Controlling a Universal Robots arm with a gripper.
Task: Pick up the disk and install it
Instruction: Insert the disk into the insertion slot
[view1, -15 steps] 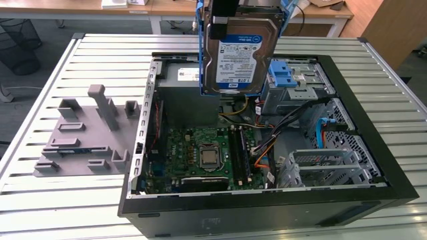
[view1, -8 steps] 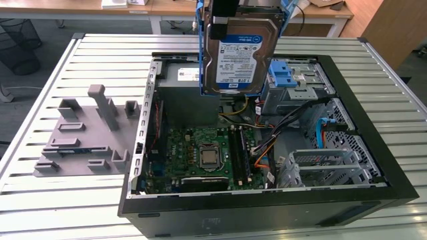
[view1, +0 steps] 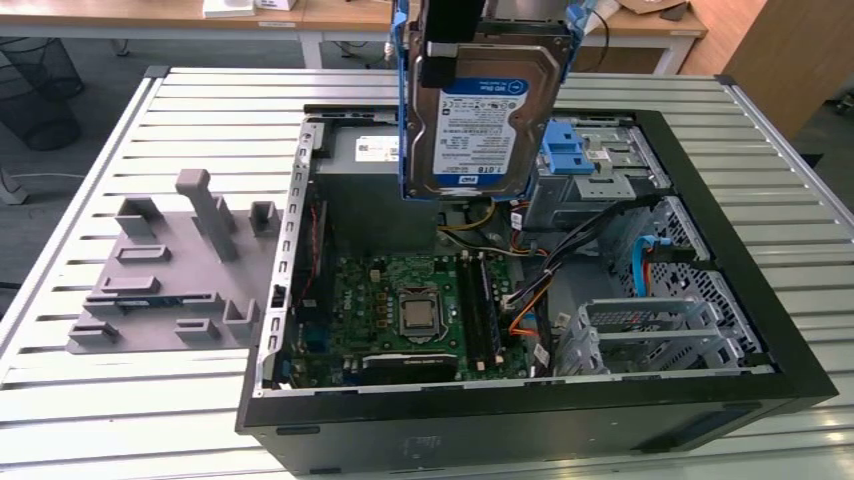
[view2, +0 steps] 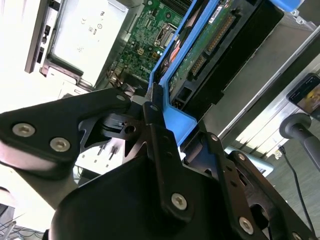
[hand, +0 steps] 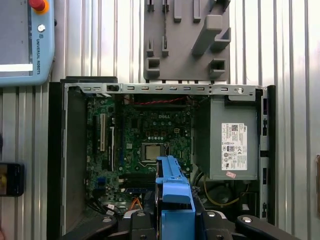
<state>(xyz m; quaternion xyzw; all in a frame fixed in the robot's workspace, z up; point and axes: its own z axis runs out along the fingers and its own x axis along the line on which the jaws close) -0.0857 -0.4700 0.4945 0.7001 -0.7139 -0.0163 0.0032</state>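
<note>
Ribbed silver metal table (view1: 147, 420) with an open black tower computer case (view1: 534, 435) lying on its side, and a grey plastic fixture block (view1: 160, 285) just beside it on the exterior view's left. Inside, there's a grey power-supply box (hand: 232, 135) at the far end and a green motherboard (view1: 400, 300) nearer. The flat silver hard disk (view1: 481, 120) in its blue plastic frame hangs upright in the air over the far part of the case (label facing the exterior camera). The black gripper (view2: 170, 120) has its jaws clamped tight on the frame's upper end.
</note>
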